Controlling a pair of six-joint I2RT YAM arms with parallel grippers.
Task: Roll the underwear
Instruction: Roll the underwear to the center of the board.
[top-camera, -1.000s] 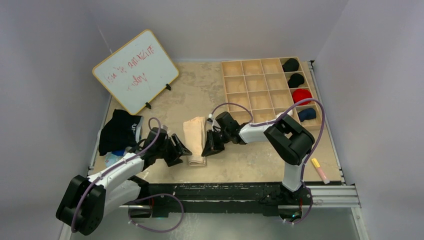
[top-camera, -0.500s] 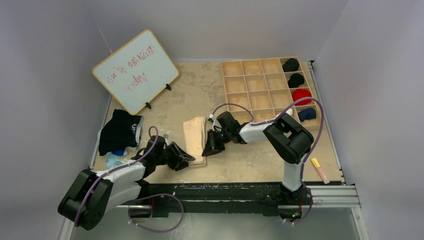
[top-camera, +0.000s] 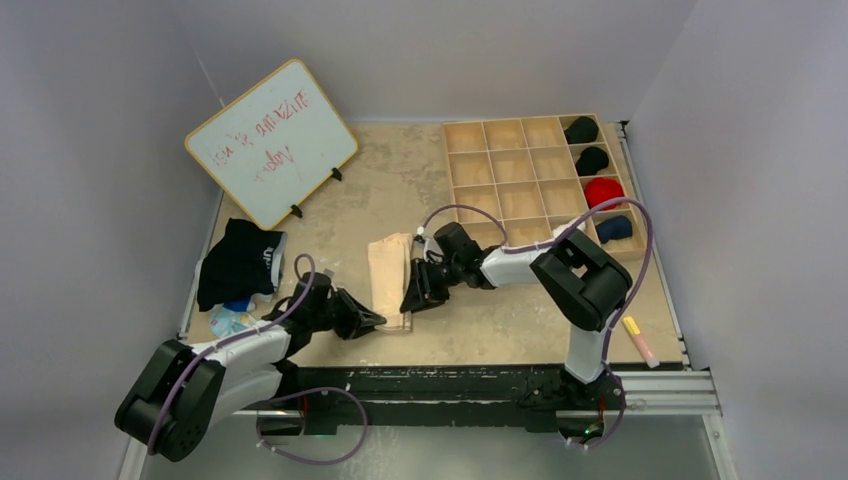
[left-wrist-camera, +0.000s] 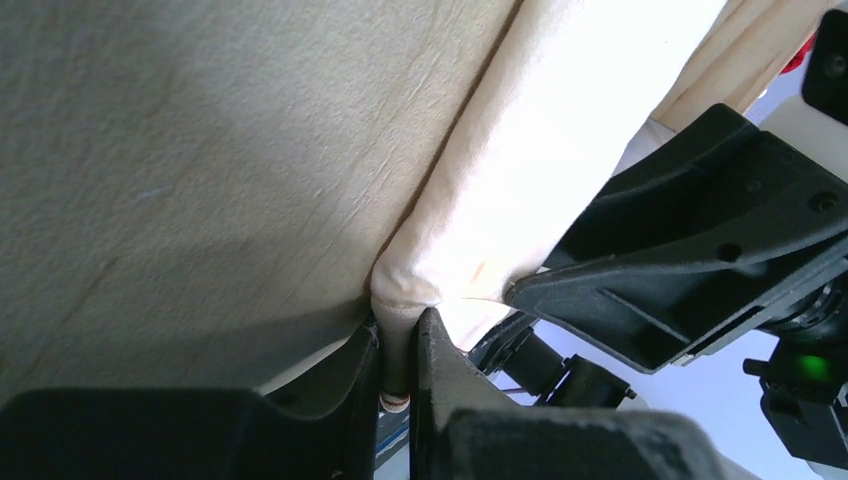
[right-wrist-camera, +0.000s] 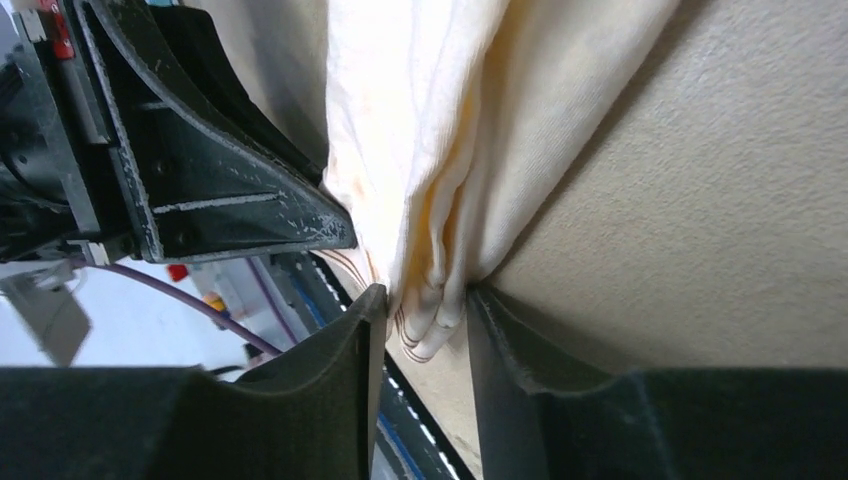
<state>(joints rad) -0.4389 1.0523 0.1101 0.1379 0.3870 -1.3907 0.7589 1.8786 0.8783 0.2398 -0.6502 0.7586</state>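
Note:
The cream underwear (top-camera: 388, 270) lies folded into a long narrow strip on the table, running from the middle toward the near edge. My left gripper (top-camera: 378, 322) is at the strip's near left corner. In the left wrist view it (left-wrist-camera: 400, 330) is shut on that corner of the underwear (left-wrist-camera: 560, 150). My right gripper (top-camera: 410, 300) sits at the strip's right edge. In the right wrist view its jaws (right-wrist-camera: 425, 295) stand apart, with the stacked layers of the underwear (right-wrist-camera: 450, 120) loosely between them.
A wooden compartment tray (top-camera: 500, 165) stands at the back right, with dark rolls (top-camera: 580, 130) and a red roll (top-camera: 603, 190) in its right column. A whiteboard (top-camera: 270, 142) leans at the back left. Dark clothes (top-camera: 238, 262) are piled at the left edge. A marker (top-camera: 640, 340) lies near right.
My left gripper slid in to the strip's near corner and closed on it. The right gripper's jaws widened around the right edge.

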